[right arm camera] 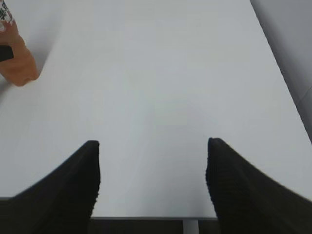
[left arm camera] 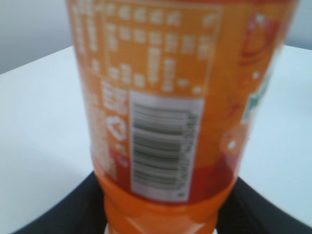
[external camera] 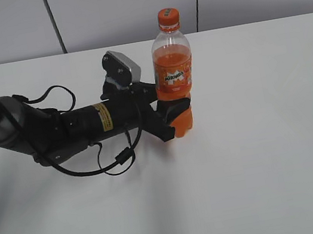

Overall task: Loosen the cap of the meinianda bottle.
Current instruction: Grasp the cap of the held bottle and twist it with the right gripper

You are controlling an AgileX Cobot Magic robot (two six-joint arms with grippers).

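Orange soda fills the meinianda bottle (external camera: 173,71), which stands up straight on the white counter (external camera: 268,133), a little right of the middle and toward the back. Its small orange cap (external camera: 168,18) sits on top of the neck. An orange label with a green and white logo wraps around the middle of the bottle.

The left arm lies low across the counter from the left side. Its left tool (external camera: 171,116) is closed around the lower part of the bottle, just under the label. One black finger (external camera: 161,127) shows on the near side of the bottle, touching it. A grey camera box (external camera: 121,67) sits on top of the wrist, just left of the bottle. Black cables (external camera: 107,162) loop down beside the arm.

From the left wrist, the bottle (left arm camera: 170,112) fills almost the whole view and looks blurry. A white barcode patch (left arm camera: 163,146) shows on the label. Black fingers (left arm camera: 68,209) press in on both sides at the bottom.

From the right wrist, the right tool (right arm camera: 153,183) is spread wide with nothing in it. Its two black fingers (right arm camera: 73,190) hang over bare counter (right arm camera: 161,73). The bottom of the bottle (right arm camera: 17,58) shows far off in the top left corner, well apart from this tool.
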